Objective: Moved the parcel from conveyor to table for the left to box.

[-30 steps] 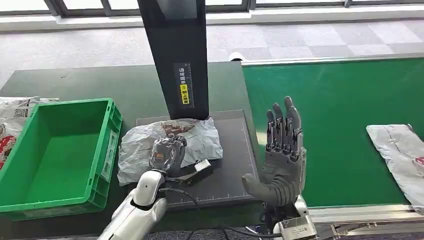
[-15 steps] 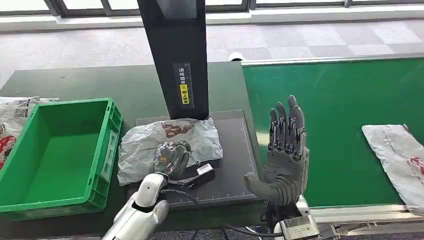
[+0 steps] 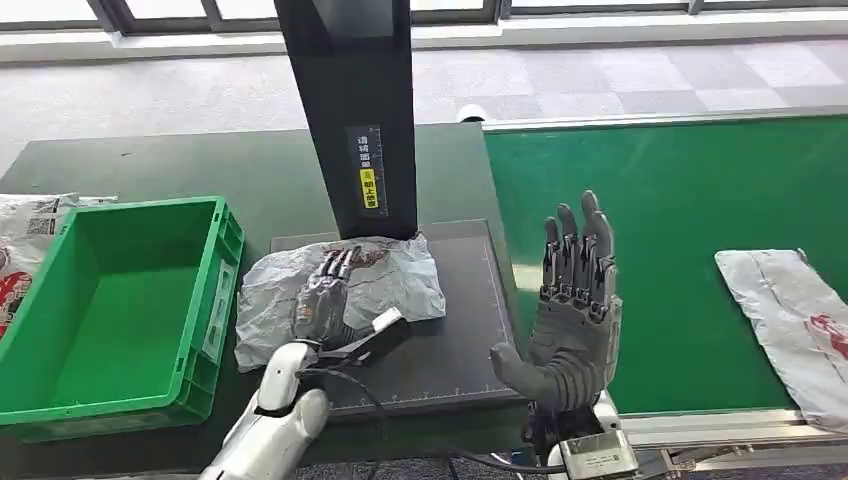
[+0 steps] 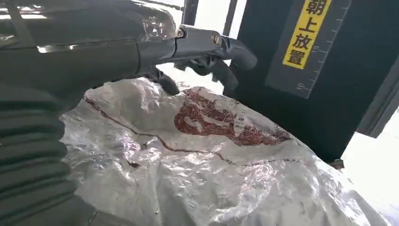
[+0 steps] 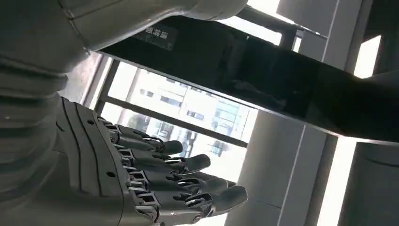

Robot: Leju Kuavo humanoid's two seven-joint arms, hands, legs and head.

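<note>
Fingers (image 3: pixel 335 268) of the left robot hand (image 3: pixel 325 295), curled a second ago, now spread flat over the silver parcel (image 3: pixel 290 290) lying on the bench's dark pad (image 3: pixel 465 320), so we judge boxing imminent, while the right robot hand (image 3: pixel 572 300) stays raised, open, empty.

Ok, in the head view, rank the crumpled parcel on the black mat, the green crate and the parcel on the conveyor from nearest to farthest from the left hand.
1. Crumpled parcel: directly under the left hand, on the black mat.
2. Green crate: to the left of the mat.
3. Parcel on the conveyor: far right, beyond the raised right hand.
</note>
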